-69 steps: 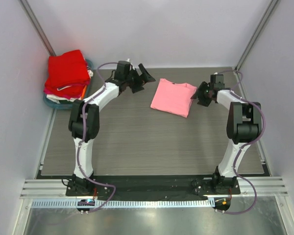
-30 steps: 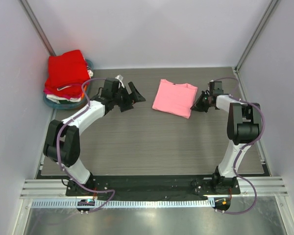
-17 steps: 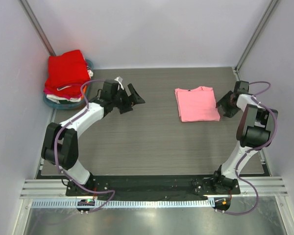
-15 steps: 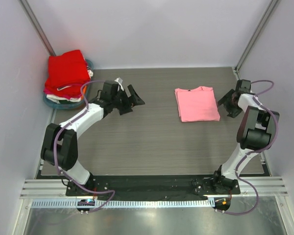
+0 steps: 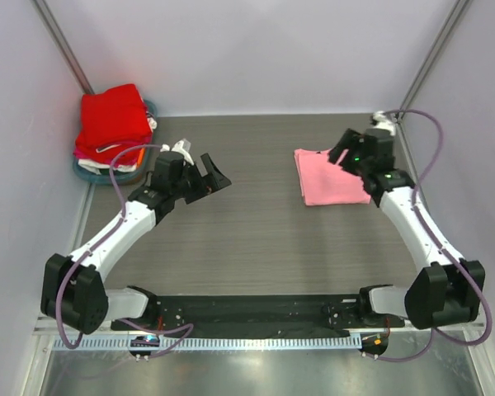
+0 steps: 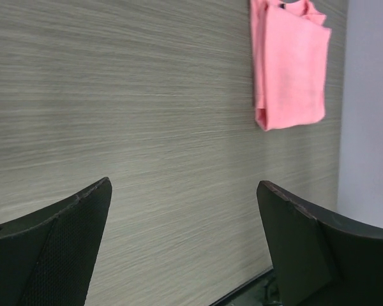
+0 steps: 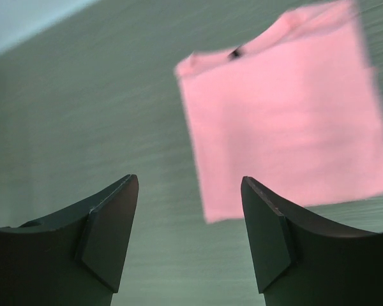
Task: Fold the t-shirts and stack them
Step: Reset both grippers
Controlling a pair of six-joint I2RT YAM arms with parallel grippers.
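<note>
Folded pink shirt (image 5: pixel 330 180) lies far right; right gripper (image 7: pixel 188 180), spread wide and apparently empty, hangs above; left gripper (image 6: pixel 184 183) likewise.

Your table (image 5: pixel 256 239) is a grey wood-grain board, boxed in by a plain pale back wall (image 5: pixel 247 49), left wall (image 5: pixel 16 181) and right wall (image 5: pixel 478 181). A grey metal post (image 5: pixel 63 45) climbs each far corner. An aluminium rail (image 5: pixel 82 318) lines the near edge. The light is soft and even.

Left pincer (image 5: pixel 212 178) spread wide, empty, arm stretched forward, right pincer (image 5: pixel 344 153) likewise parted, raised
</note>
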